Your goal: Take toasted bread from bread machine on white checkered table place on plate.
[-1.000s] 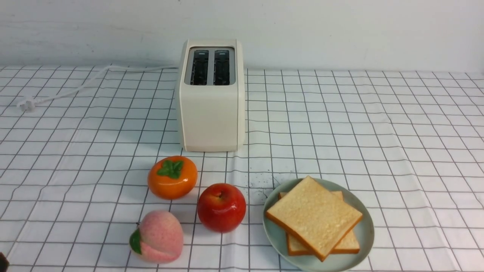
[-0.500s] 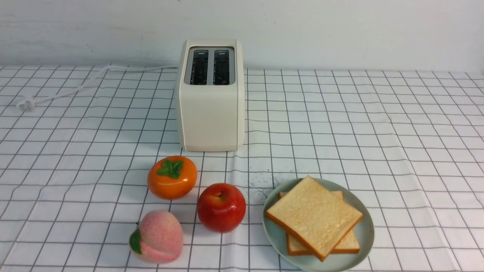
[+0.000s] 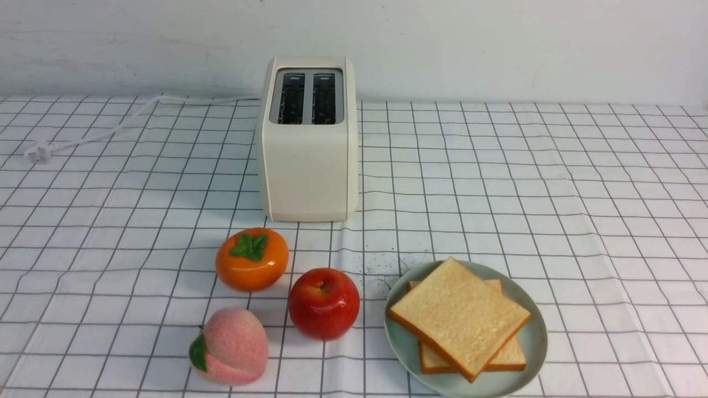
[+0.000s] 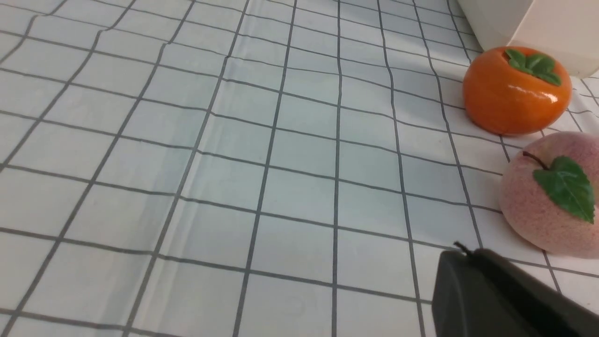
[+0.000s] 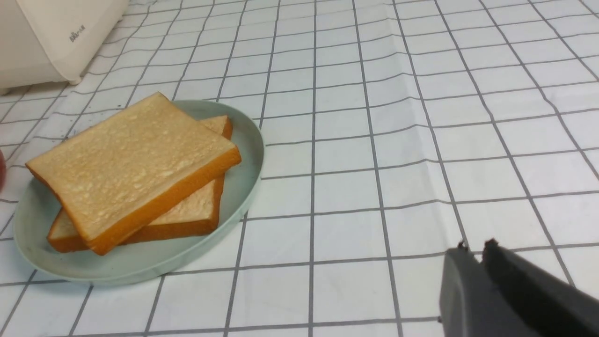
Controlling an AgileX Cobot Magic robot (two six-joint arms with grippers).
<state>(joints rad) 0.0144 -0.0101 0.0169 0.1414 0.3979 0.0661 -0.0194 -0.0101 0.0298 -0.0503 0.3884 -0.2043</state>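
The bread machine (image 3: 308, 160) stands at the back middle of the white checkered table (image 3: 553, 193), both slots empty. Two slices of toasted bread lie stacked on the plate (image 3: 535, 337) at the front right, the top slice (image 3: 459, 318) turned askew over the lower one (image 3: 506, 356). Neither arm shows in the front view. My left gripper (image 4: 463, 250) is shut and holds nothing, low over the cloth near the peach (image 4: 547, 196). Off to the side of the plate (image 5: 245, 182) and bread (image 5: 131, 164), my right gripper (image 5: 475, 245) shows a narrow gap between its tips, with nothing in it.
In front of the bread machine sit an orange persimmon (image 3: 252, 258), a red apple (image 3: 323, 303) and a pink peach (image 3: 229, 345). The white cord (image 3: 110, 130) runs to the back left, ending in a plug (image 3: 38, 152). Dark specks (image 3: 381, 271) dot the cloth beside the plate.
A dark bit of the left arm at the bottom left corner of the front view has gone out of frame. Bread, plate and fruit have not moved.
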